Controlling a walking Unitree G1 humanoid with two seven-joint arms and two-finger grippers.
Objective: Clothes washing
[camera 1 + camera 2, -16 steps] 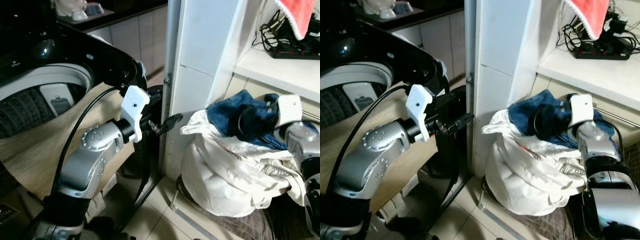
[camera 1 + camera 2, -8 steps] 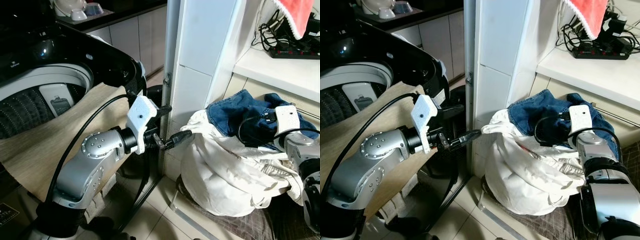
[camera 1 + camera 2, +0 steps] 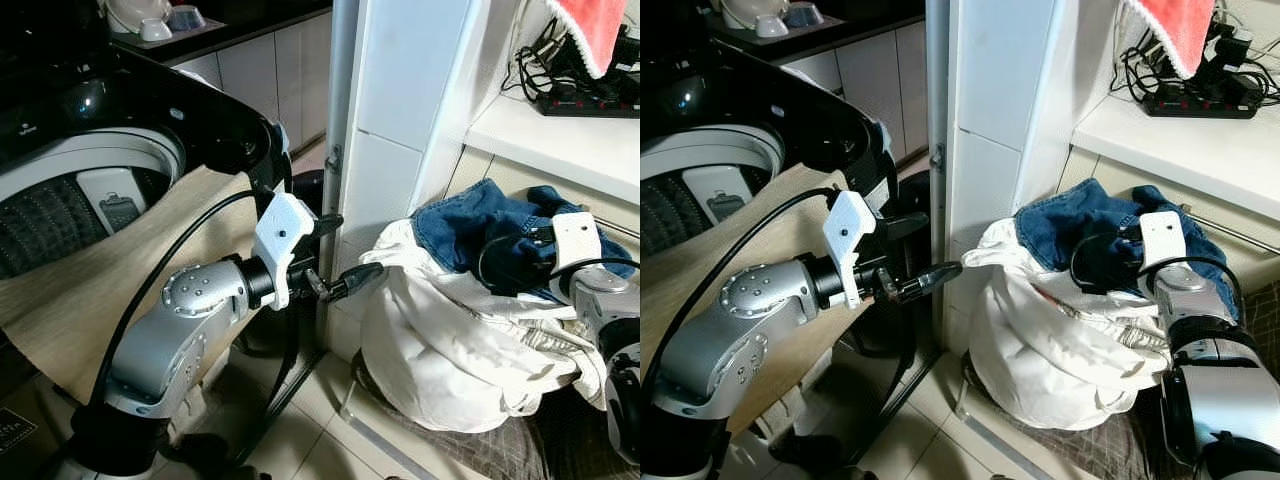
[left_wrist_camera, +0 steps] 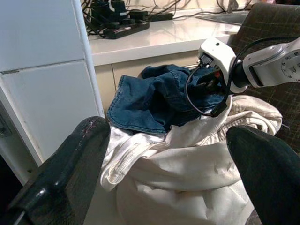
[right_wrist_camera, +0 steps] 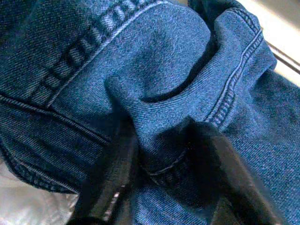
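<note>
White laundry bag (image 3: 450, 350) topped with jeans (image 3: 480, 225)

black power strip (image 3: 590, 100), red towel (image 3: 592, 28)

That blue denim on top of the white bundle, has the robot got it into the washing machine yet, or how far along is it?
Not yet. The washing machine stands open, but the denim garment lies on the white laundry bundle. In hand: the right gripper has its fingers pressed into a denim fold, closing on it. The left gripper hovers open by the bundle's edge. Lifting and loading everything is left.
</note>
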